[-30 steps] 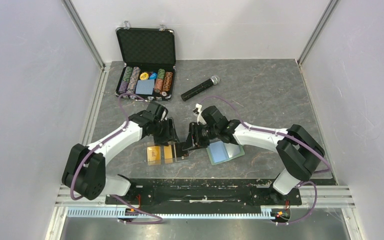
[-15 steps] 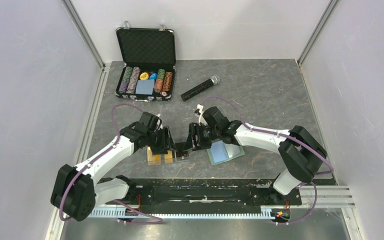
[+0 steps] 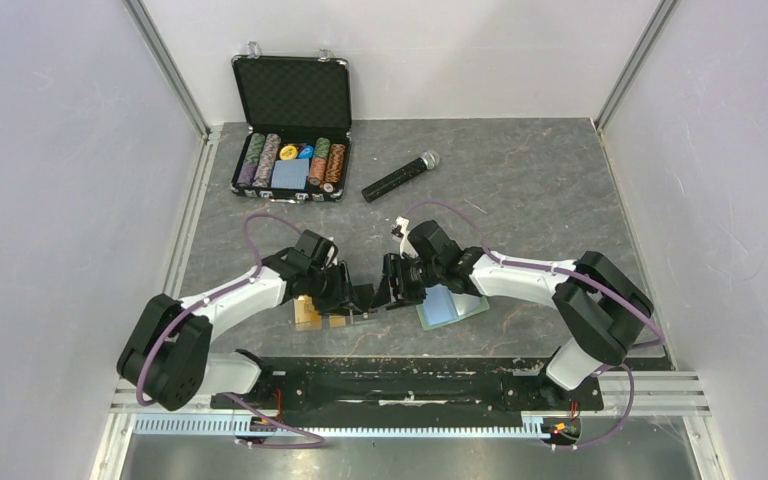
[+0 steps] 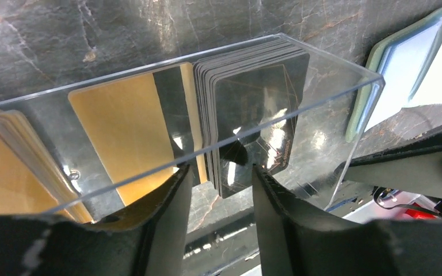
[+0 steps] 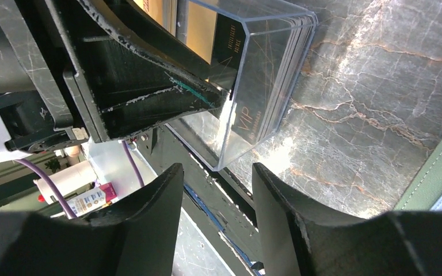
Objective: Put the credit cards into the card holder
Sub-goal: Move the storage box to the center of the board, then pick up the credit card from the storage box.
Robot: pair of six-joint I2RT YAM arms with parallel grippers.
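Left wrist view: the credit cards [image 4: 253,109] sit stacked inside a clear tray [image 4: 336,109] on the desk [image 4: 63,40], with the card holder [image 4: 414,63] lying open just to the right. The cards look thin, stiff and slick, probably best pinched by an exposed edge. Both arms lean low over the tray, with the left gripper [image 4: 221,172] and right gripper [image 5: 217,169] parted and empty.

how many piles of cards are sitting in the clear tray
3: an orange pile at the tray's left end, a gold-tan card in the middle, a black stack at the right. More may be hidden.
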